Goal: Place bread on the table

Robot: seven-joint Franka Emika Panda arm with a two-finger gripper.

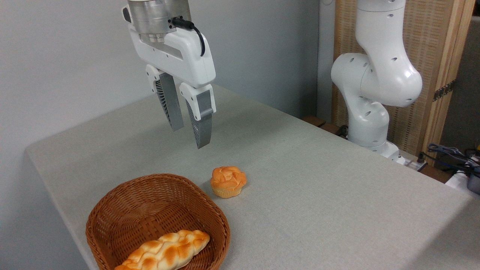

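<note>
The bread (pixel 165 251), a long braided golden-orange loaf, lies inside a brown wicker basket (pixel 123 198) at the front left; its near end is cut off by the frame's bottom edge. The table (pixel 318 187) is covered in light grey-beige cloth. My gripper (pixel 189 137) hangs open well above the tabletop, behind the basket and up and to the left of a small bun. Nothing sits between its fingers.
A small round orange bun (pixel 228 181) stands on the cloth just right of the basket's far rim. The arm's white base (pixel 369 112) rises at the table's far right edge. Cables (pixel 450 153) lie beyond that edge.
</note>
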